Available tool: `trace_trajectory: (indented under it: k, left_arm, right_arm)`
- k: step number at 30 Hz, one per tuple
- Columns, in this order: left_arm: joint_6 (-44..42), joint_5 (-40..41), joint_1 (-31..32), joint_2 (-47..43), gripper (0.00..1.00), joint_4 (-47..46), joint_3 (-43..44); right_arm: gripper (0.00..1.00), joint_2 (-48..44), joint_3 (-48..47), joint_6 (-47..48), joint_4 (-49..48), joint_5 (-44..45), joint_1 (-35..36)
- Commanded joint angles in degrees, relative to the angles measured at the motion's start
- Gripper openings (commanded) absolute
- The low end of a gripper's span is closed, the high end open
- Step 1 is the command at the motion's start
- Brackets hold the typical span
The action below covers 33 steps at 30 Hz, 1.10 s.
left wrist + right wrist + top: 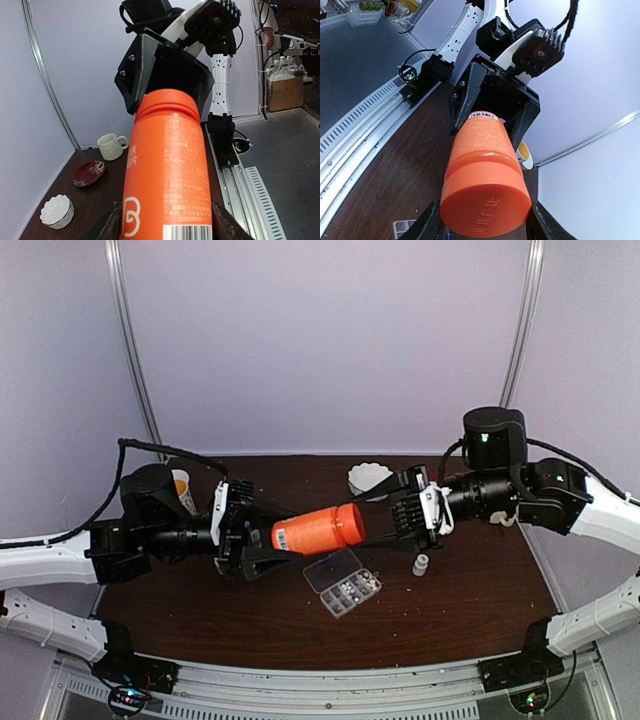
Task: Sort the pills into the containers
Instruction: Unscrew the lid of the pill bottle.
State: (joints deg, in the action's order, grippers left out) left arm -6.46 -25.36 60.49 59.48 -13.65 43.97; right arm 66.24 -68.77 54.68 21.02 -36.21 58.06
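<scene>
An orange bottle (318, 530) is held level above the tabletop (480, 600), its base clamped by the left fingers (227, 225) and its cap gripped by the right fingers (542, 222). Below, the clear organizer box (340, 582) lies open, some pills (352, 590) already in its compartments. The cap is not yet off, and most of the sorting seemingly remains.

The pills (352, 589) in the box (325, 570) were too small to count; the right arm hid most of the mug (181, 483).
</scene>
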Motion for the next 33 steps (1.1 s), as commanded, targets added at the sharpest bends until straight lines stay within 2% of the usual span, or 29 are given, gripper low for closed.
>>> trace_trajectory:
  k: [1, 4, 8, 14, 20, 23, 28, 33]
  left_arm:
    - [5.3, -1.5, -0.8, -0.7, 0.00, -6.6, -0.8]
    - [7.1, -2.4, -0.8, 0.0, 0.00, -6.9, -0.6]
    - [9.8, -3.7, -0.8, 1.7, 0.00, -7.4, -0.6]
    - [13.3, -5.8, -0.8, 3.5, 0.00, -8.7, -0.9]
    - [14.4, -7.8, -0.8, 5.0, 0.00, -5.9, 0.9]
    - [13.6, -7.9, -0.9, 4.7, 0.00, -5.6, 0.6]
    - [10.8, -6.1, -0.8, 2.1, 0.00, -3.3, 0.1]
    - [9.2, -5.9, -0.9, 0.7, 0.00, 0.5, 0.8]
  right_arm:
    - [0.21, -3.8, 1.8, 14.1, 1.0, 1.5, -0.3]
    - [0.17, -4.6, 3.0, 20.9, 0.4, 1.7, -0.3]
    - [0.17, -6.1, 7.2, 26.9, -6.0, 5.2, 0.5]
    - [0.17, -7.3, 9.4, 32.0, -10.5, 8.1, 0.9]
    - [0.17, -8.4, 12.0, 39.3, -15.1, 12.6, 2.0]
    - [0.17, -9.5, 13.3, 38.8, -18.4, 11.9, 2.1]
    - [0.17, -10.3, 13.2, 39.0, -16.9, 12.7, 2.1]
    - [0.17, -11.4, 15.3, 41.9, -19.5, 13.9, 2.1]
